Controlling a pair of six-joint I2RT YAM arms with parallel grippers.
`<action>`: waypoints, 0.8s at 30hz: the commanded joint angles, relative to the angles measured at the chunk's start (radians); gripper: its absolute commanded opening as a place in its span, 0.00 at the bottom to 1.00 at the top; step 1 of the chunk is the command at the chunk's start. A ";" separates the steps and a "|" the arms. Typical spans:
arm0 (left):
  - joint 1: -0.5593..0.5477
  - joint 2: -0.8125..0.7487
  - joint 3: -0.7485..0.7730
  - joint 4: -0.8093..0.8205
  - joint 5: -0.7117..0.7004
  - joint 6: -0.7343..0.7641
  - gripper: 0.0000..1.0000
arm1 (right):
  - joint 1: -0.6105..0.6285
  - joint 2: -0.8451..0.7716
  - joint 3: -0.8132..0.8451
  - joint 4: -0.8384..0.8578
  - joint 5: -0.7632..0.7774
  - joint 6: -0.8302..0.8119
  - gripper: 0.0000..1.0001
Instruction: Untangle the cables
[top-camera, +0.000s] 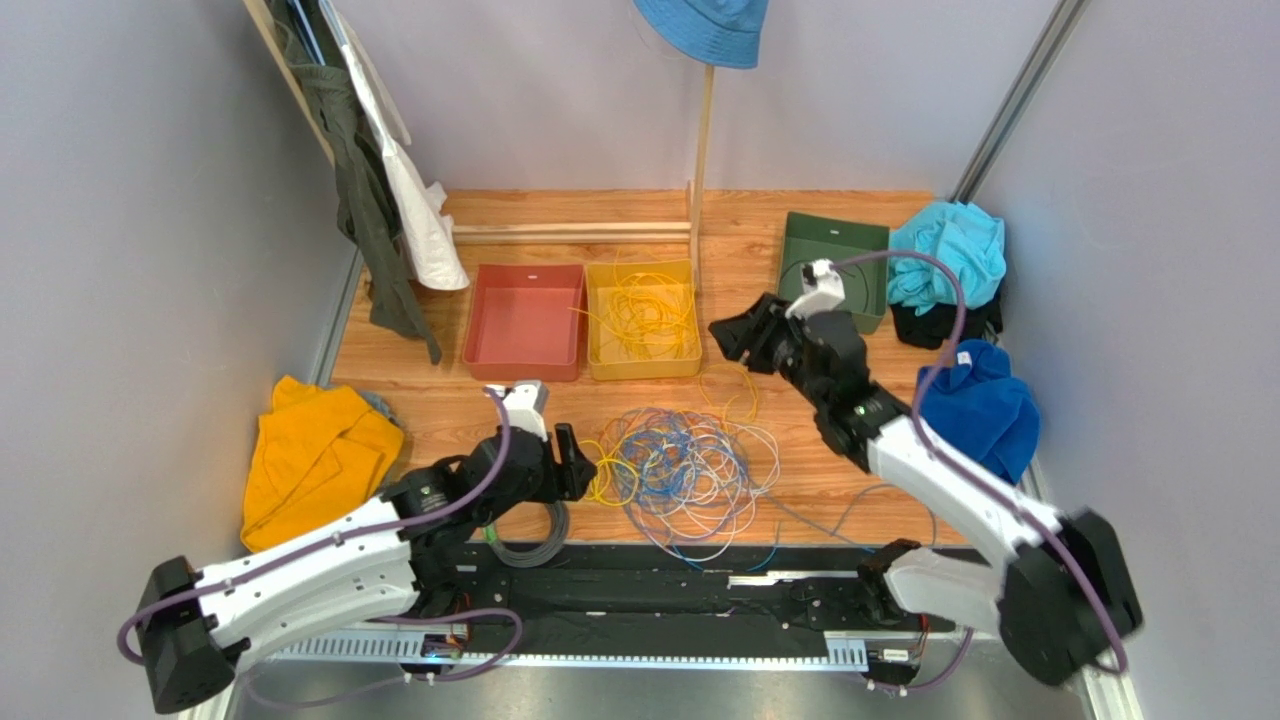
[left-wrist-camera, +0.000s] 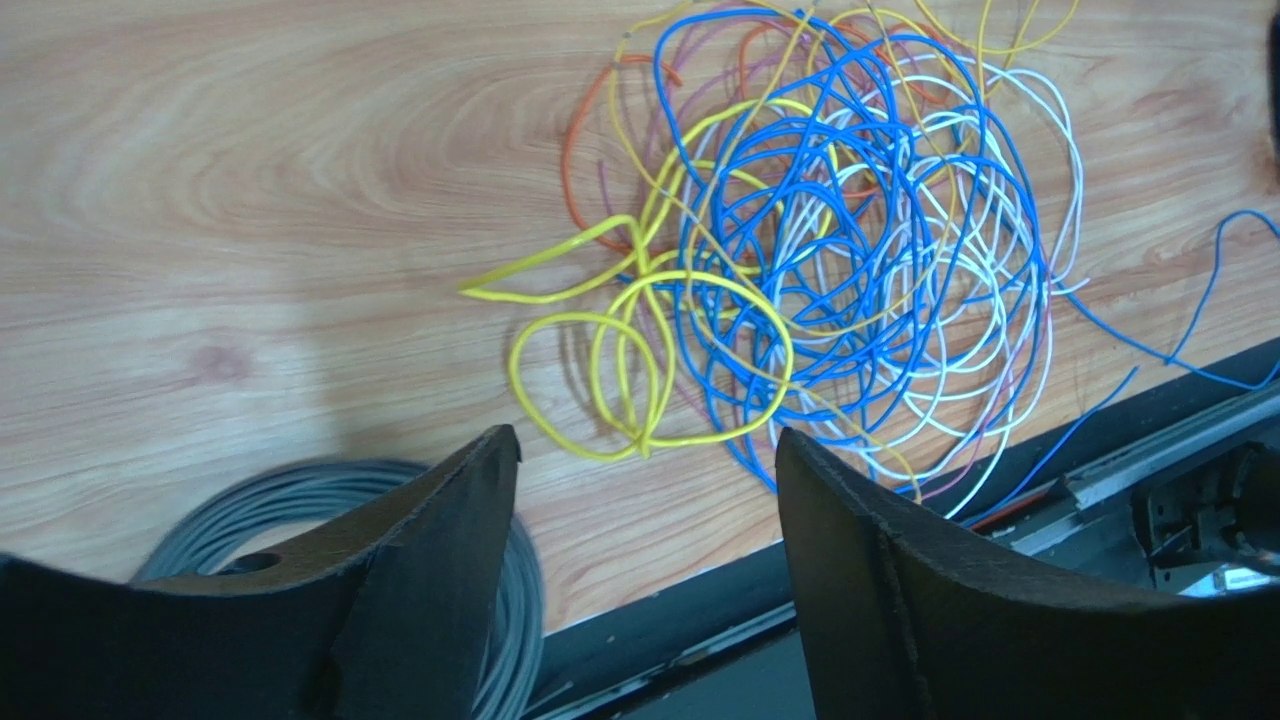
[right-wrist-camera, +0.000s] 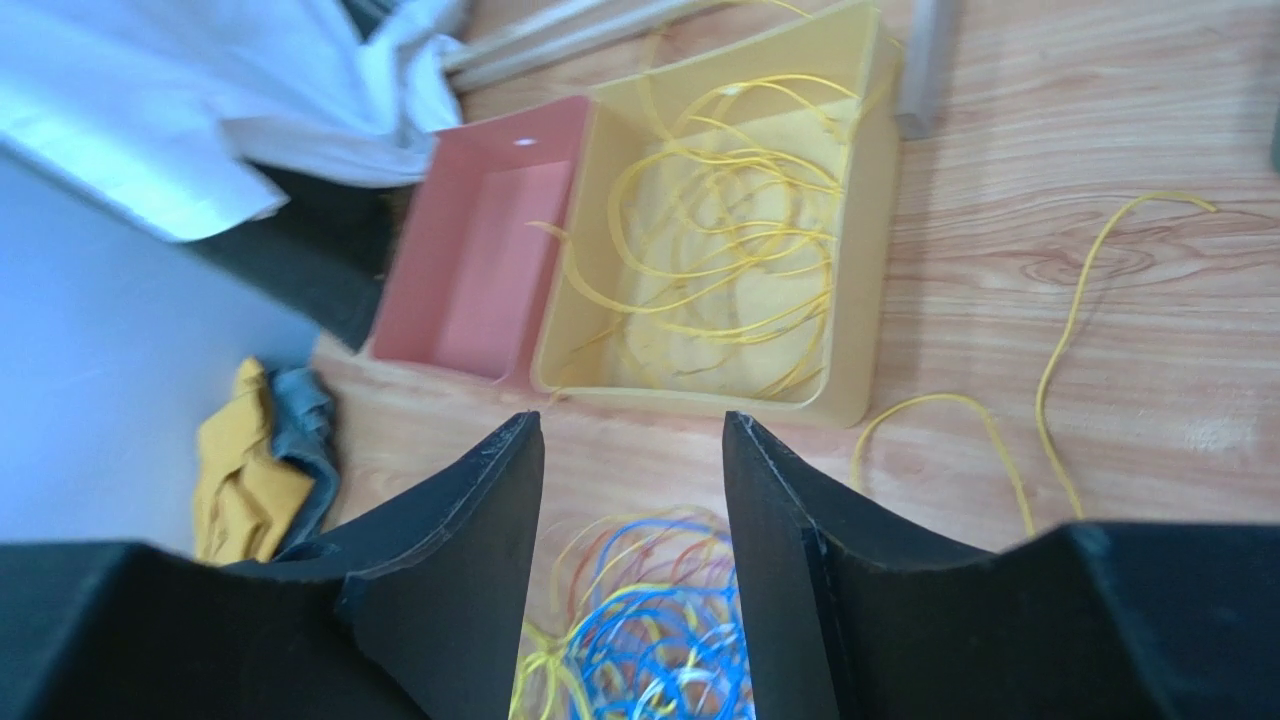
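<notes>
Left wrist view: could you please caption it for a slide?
Open left hand poised above tangled yellow, blue and pale cables.

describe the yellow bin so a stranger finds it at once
At the far side of the wooden table stand three bins. The yellow bin is the middle one, against the red bin on its left, the green bin apart on its right. Unlike the empty red bin, it holds loose yellow cables.

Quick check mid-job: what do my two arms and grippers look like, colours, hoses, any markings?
The left arm and right arm have white shells with black joints and bases. A purple hose loops along each. A white camera housing sits on each wrist. The left gripper and right gripper are matte black, with broad wedge-shaped fingers. No legible markings.
</notes>
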 joint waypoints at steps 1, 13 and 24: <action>-0.015 0.128 0.012 0.239 0.115 0.009 0.66 | 0.080 -0.232 -0.111 -0.096 0.124 -0.037 0.51; -0.227 0.525 0.168 0.423 0.094 -0.034 0.63 | 0.114 -0.570 -0.235 -0.342 0.157 -0.077 0.51; -0.232 0.637 0.261 0.411 0.000 0.042 0.64 | 0.114 -0.595 -0.275 -0.345 0.139 -0.076 0.51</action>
